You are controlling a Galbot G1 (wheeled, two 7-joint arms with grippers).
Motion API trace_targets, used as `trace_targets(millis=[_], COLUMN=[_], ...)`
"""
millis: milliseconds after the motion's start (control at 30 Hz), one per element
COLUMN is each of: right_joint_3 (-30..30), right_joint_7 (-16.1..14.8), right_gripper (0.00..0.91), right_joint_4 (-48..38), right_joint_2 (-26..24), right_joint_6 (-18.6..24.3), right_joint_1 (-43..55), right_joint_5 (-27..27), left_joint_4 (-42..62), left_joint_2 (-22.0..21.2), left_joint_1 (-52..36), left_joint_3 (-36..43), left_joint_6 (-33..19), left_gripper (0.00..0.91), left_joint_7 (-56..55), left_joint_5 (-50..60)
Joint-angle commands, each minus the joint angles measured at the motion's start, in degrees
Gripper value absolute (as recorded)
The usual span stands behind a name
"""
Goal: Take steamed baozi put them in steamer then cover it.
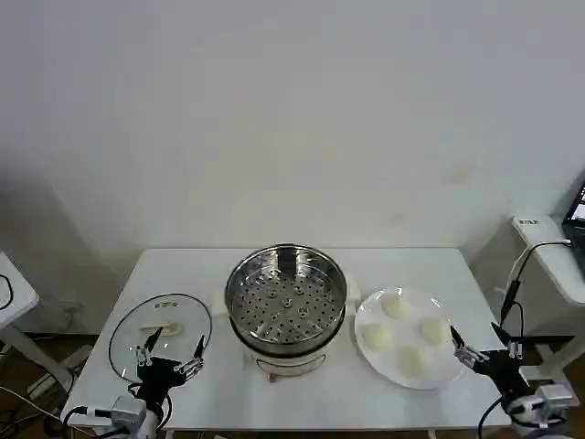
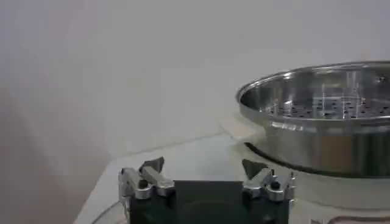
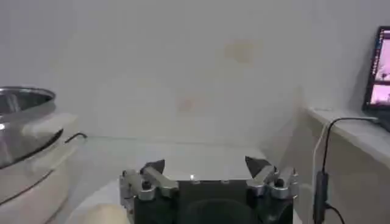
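The steamer (image 1: pixel 286 297), a shiny steel pot with a perforated tray on a cream base, stands uncovered at mid-table and holds nothing. To its right, several cream-white baozi (image 1: pixel 394 305) lie on a white plate (image 1: pixel 377 364). Left of the pot, the clear glass lid (image 1: pixel 160 331) lies flat. My left gripper (image 1: pixel 178 340) is open over the lid's near edge, and my right gripper (image 1: pixel 475 337) is open just right of the plate. In the left wrist view the left gripper (image 2: pixel 204 165) has the steamer (image 2: pixel 323 115) to its right. In the right wrist view the right gripper (image 3: pixel 206 164) holds nothing, with one baozi (image 3: pixel 100 214) close by.
A side table (image 1: pixel 553 256) stands to the right with a laptop screen (image 3: pixel 381 67) and a dangling black cable (image 3: pixel 320 176). Another table edge (image 1: pixel 11 288) shows at the left. A plain white wall runs behind the table.
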Motion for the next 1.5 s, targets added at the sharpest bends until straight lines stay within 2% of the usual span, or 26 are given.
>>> trace_targets(millis=[33,67,100,133,167,233,267,300,333,367,433,533,567,667,700,733,767,933,1067,1100,1200,1300,1500], right_joint_3=[2.26,2.25,1.73,1.09,0.82,-0.46,-0.73,-1.54,-2.35,-3.08,-5.41,-9.01,-10.27,-16.02,-17.49,-18.83,-19.69,-31.61,-43.63,-44.98,-51.03,-55.99,-60.41], right_joint_7=[-2.82,-3.43,-5.02,-8.03,-9.71,-16.55,-18.31,-22.21,-27.84,-29.77,-37.92,-44.65,-48.12,-52.82,-54.82,-58.15,-59.87,-62.77,-63.23,-63.23,-63.32,-63.08,-63.02], right_gripper=[0.907,0.907,0.907,0.907,0.907,0.907,0.907,0.907,0.907,0.907,0.907,0.907,0.907,0.907,0.907,0.907,0.907,0.907,0.907,0.907,0.907,0.907,0.907], right_joint_4=[-1.75,-2.37,-4.00,-5.68,-6.52,-8.86,-9.29,-10.98,-12.78,-13.85,-16.48,-19.72,-20.80,-24.04,-24.84,-25.68,-26.04,-27.44,-29.29,-29.53,-30.95,-34.26,-37.45], right_joint_2=[-7.65,-8.49,-11.40,-14.14,-14.87,-19.08,-19.38,-21.75,-23.58,-24.56,-28.25,-32.37,-33.48,-37.16,-38.13,-38.99,-39.28,-42.15,-41.48,-41.25,-39.34,-35.25,-28.36], right_joint_6=[-3.96,-4.42,-5.17,-5.81,-6.45,-6.36,-6.28,-6.61,-6.41,-6.31,-6.34,-5.17,-4.36,-2.55,-2.05,-2.01,-1.54,0.66,2.21,2.33,2.55,2.80,2.67], right_joint_1=[6.91,7.43,9.21,11.07,11.84,15.20,15.44,17.96,20.46,21.59,25.74,30.71,32.80,37.44,39.10,40.94,41.86,51.24,59.10,60.41,64.83,69.90,73.10], right_joint_5=[-2.77,-3.03,-4.81,-7.30,-8.93,-13.14,-13.70,-15.45,-17.42,-19.67,-24.94,-31.55,-33.46,-37.02,-38.23,-39.17,-39.37,-40.78,-42.52,-42.59,-43.03,-44.45,-46.06], left_joint_4=[0.29,0.30,0.30,0.25,0.20,0.11,0.12,0.15,0.17,0.12,-0.06,-0.20,-0.15,0.01,0.06,0.03,-0.04,-0.29,-1.00,-1.04,-0.56,0.30,-0.17], left_joint_2=[0.04,0.04,0.10,0.20,0.25,0.37,0.36,0.36,0.34,0.31,0.34,0.33,0.34,0.43,0.45,0.45,0.43,0.34,-0.32,-0.44,-0.79,-0.76,-0.55], left_joint_1=[-0.25,-0.27,-0.31,-0.33,-0.33,-0.43,-0.48,-0.61,-0.72,-0.76,-0.69,-0.64,-0.65,-0.67,-0.71,-0.71,-0.67,-0.27,-0.66,-0.66,-0.51,-0.31,0.21], left_joint_3=[0.19,0.18,0.27,0.35,0.45,0.54,0.54,0.52,0.51,0.51,0.54,0.53,0.52,0.49,0.46,0.43,0.37,0.47,0.66,0.76,1.01,1.00,-0.08], left_joint_6=[0.05,0.05,0.06,0.06,0.05,0.04,0.05,0.06,0.05,0.05,0.05,0.03,0.04,0.01,0.02,0.04,0.04,-0.05,0.08,0.08,0.05,-0.02,0.04], left_gripper=[0.907,0.907,0.907,0.907,0.907,0.907,0.907,0.907,0.907,0.907,0.907,0.907,0.907,0.907,0.907,0.907,0.907,0.907,0.907,0.907,0.907,0.907,0.907], left_joint_7=[0.06,0.09,0.08,0.10,0.13,0.27,0.29,0.30,0.26,0.26,0.32,0.37,0.36,0.41,0.42,0.41,0.41,0.39,0.72,0.77,0.84,0.71,0.85], left_joint_5=[0.39,0.41,0.42,0.51,0.55,0.66,0.67,0.63,0.64,0.66,0.68,0.73,0.73,0.76,0.79,0.80,0.78,1.06,1.27,1.31,1.59,1.82,1.78])
